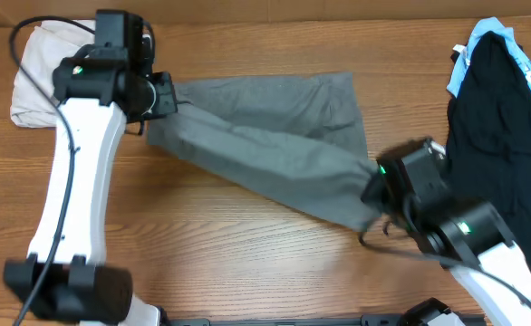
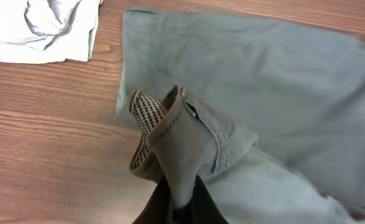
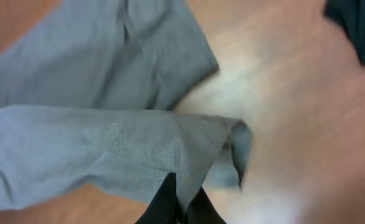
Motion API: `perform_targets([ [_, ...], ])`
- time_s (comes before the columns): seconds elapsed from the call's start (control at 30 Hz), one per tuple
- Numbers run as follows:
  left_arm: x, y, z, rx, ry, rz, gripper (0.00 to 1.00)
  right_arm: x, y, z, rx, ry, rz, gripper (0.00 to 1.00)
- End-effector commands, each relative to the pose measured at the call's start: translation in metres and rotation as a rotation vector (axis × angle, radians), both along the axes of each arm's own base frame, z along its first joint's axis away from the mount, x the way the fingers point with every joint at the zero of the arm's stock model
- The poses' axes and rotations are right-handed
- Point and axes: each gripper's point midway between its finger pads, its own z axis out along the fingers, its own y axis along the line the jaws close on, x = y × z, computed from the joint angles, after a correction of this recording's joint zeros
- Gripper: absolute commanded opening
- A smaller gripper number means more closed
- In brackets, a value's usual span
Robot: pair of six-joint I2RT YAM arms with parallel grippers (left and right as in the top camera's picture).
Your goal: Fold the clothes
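Observation:
The grey shorts [image 1: 275, 136] lie across the middle of the wooden table, one layer folded diagonally over the other. My left gripper [image 1: 168, 98] is shut on the waistband corner [image 2: 181, 149], where a checked lining shows, and holds it lifted. My right gripper [image 1: 374, 192] is shut on the hem corner [image 3: 189, 168] at the shorts' lower right and holds it raised above the table. The cloth is stretched between the two grippers.
A pale beige folded garment [image 1: 37, 72] lies at the back left, behind my left arm; it also shows in the left wrist view [image 2: 39, 28]. A black garment with light-blue cloth [image 1: 501, 127] lies at the right edge. Bare wood lies in front.

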Motion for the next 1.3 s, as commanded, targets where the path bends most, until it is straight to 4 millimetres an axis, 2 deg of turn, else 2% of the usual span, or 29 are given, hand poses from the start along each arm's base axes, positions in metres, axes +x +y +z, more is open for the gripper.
perform_targets([
  [0.0,0.018,0.020,-0.014,0.055,0.001,0.145,0.04,0.035,-0.015,0.006,-0.098,-0.075,-0.012,0.04],
  [0.1,0.025,0.029,-0.023,0.065,-0.001,0.249,0.04,0.069,-0.018,0.009,-0.113,-0.146,0.011,0.04],
  [0.27,0.033,0.051,-0.015,0.128,-0.071,0.409,0.04,0.120,-0.019,0.027,-0.086,-0.301,0.090,0.04],
  [0.43,0.051,0.052,-0.013,0.122,-0.138,0.424,0.04,0.160,-0.011,0.029,-0.047,-0.399,0.181,0.04],
  [0.5,0.060,0.051,-0.018,0.118,-0.149,0.425,0.04,0.174,-0.006,0.020,-0.044,-0.408,0.204,0.04],
  [0.6,0.073,0.051,-0.034,0.119,-0.148,0.424,0.04,0.191,-0.002,-0.003,-0.042,-0.388,0.207,0.04],
  [0.77,0.096,0.049,-0.073,0.125,-0.125,0.423,0.04,0.215,0.003,-0.043,-0.047,-0.355,0.209,0.04],
  [0.9,0.122,0.048,-0.103,0.117,-0.153,0.425,0.04,0.239,0.007,-0.060,-0.043,-0.401,0.206,0.04],
  [1.03,0.149,0.043,-0.119,0.096,-0.223,0.423,0.04,0.260,0.010,-0.070,-0.042,-0.464,0.197,0.06],
  [1.07,0.156,0.043,-0.120,0.089,-0.248,0.424,0.10,0.264,0.009,-0.071,-0.048,-0.480,0.189,0.08],
  [1.1,0.165,0.041,-0.120,0.080,-0.280,0.419,0.33,0.269,0.007,-0.072,-0.060,-0.498,0.173,0.15],
  [1.13,0.173,0.039,-0.119,0.083,-0.310,0.400,0.65,0.274,0.004,-0.071,-0.071,-0.521,0.157,0.36],
  [1.17,0.178,0.038,-0.116,0.089,-0.333,0.381,0.97,0.277,0.002,-0.070,-0.078,-0.539,0.145,0.64],
  [1.2,0.183,0.038,-0.112,0.099,-0.356,0.359,1.00,0.281,0.000,-0.065,-0.086,-0.567,0.130,1.00],
  [1.27,0.190,0.038,-0.099,0.117,-0.397,0.323,1.00,0.285,-0.004,-0.058,-0.104,-0.599,0.103,1.00],
])
